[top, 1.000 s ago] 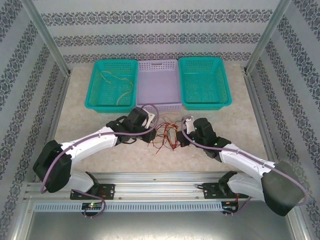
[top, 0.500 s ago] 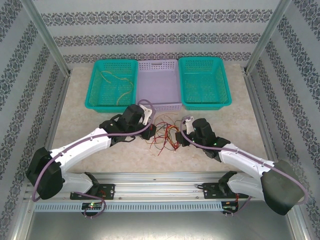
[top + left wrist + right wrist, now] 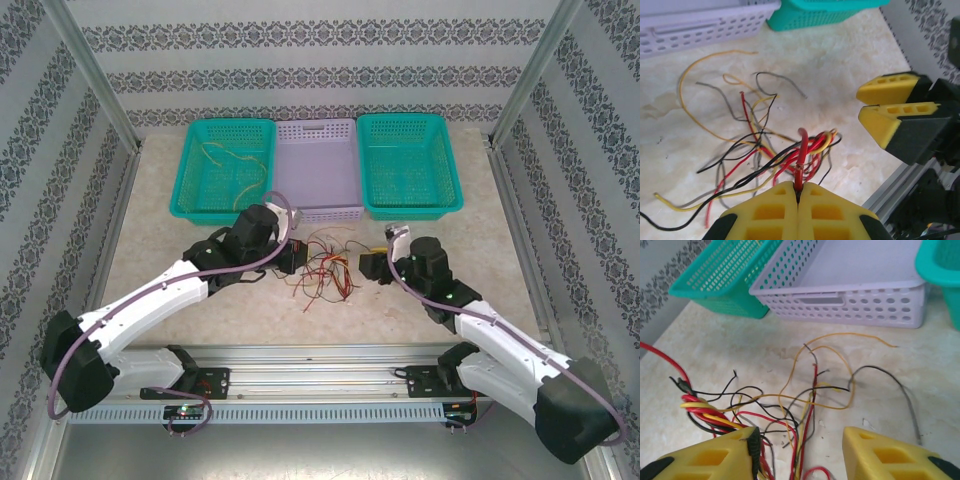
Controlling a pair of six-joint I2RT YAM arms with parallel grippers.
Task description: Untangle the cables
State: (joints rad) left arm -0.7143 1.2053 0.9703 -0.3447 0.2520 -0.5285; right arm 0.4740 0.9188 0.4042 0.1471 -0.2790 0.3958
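Note:
The cables (image 3: 322, 268) lie as a loose tangle of thin red, yellow and black wires on the table between my two grippers. My left gripper (image 3: 292, 257) is at the tangle's left edge. In the left wrist view it (image 3: 798, 189) is shut on a red cable (image 3: 803, 147) that rises from the bundle (image 3: 765, 150). My right gripper (image 3: 368, 266) stands open just right of the tangle. In the right wrist view its fingers (image 3: 800, 440) straddle several strands (image 3: 807, 405) without gripping them. The same open jaws (image 3: 875, 104) face the bundle in the left wrist view.
Three baskets stand in a row at the back: a teal one (image 3: 185, 180) with a yellow wire (image 3: 215, 150) in it, a lavender one (image 3: 345, 212) in the middle, another teal one (image 3: 452, 185) on the right. Metal rails (image 3: 320, 360) run along the near edge.
My right gripper has opened, let go of the bundle and drawn back a little to the right. The left gripper has stayed shut on the red cable and moved straight up.

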